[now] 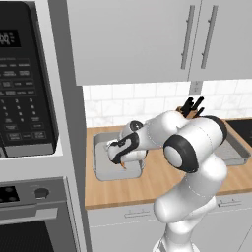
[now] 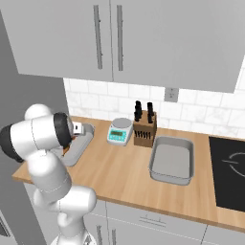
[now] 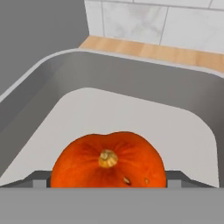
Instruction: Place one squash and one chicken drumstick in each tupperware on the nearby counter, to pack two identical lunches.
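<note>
Squash [image 3: 108,159] sits between the spread fingers of the claw [image 1: 121,165], stem up, inside the left tupperware [image 1: 101,172] on the bench [image 2: 124,177]; whether the fingers press on it cannot be told. The second tupperware [image 2: 158,167] lies well apart to the right, beyond a scale [image 2: 119,131] and knife block [image 2: 145,131].

The squash [image 3: 108,160] was glossy orange-red with faint darker ribs and a small yellow-tan stem scar, and it sat on the pale grey floor of a tupperware [image 3: 131,78] with darker grey walls. The counter [image 2: 119,177] was light-brown wood grain over grey cabinet fronts. Behind it ran white marbled tiles [image 2: 191,112], with a brown knife block [image 2: 144,130] and a grey scale [image 2: 119,131] showing a teal face.
</note>
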Motion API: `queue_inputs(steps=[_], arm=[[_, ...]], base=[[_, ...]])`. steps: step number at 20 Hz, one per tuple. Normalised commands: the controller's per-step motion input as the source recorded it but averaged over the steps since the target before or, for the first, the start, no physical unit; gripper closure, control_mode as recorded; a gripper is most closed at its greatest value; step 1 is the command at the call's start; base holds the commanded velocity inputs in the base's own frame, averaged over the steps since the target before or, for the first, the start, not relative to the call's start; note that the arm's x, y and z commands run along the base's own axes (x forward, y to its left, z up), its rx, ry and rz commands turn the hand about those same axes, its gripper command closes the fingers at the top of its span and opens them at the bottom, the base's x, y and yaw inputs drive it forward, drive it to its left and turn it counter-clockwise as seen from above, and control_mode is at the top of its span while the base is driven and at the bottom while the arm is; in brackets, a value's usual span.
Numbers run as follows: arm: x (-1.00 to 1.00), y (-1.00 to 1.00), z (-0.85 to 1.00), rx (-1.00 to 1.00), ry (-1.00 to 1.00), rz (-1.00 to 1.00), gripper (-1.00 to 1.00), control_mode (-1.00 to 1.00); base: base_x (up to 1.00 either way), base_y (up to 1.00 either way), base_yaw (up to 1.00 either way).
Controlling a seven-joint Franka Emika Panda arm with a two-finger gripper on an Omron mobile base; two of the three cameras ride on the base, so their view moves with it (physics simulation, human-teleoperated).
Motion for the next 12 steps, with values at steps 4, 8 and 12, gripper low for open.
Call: queue_inputs(steps=[4,8,12], arm=[[0.15,0.02,-0.01,0.0,0.0,0.0,-1.0,-1.0],[0.04,0.08,0.0,0.0,0.0,0.0,-1.0,-1.0],[-0.03,0.0,0.14,0.0,0.0,0.0,-1.0,-1.0]], base=[[0.0,0.0,0.0],[0.0,0.0,0.0],[0.0,0.0,0.0]])
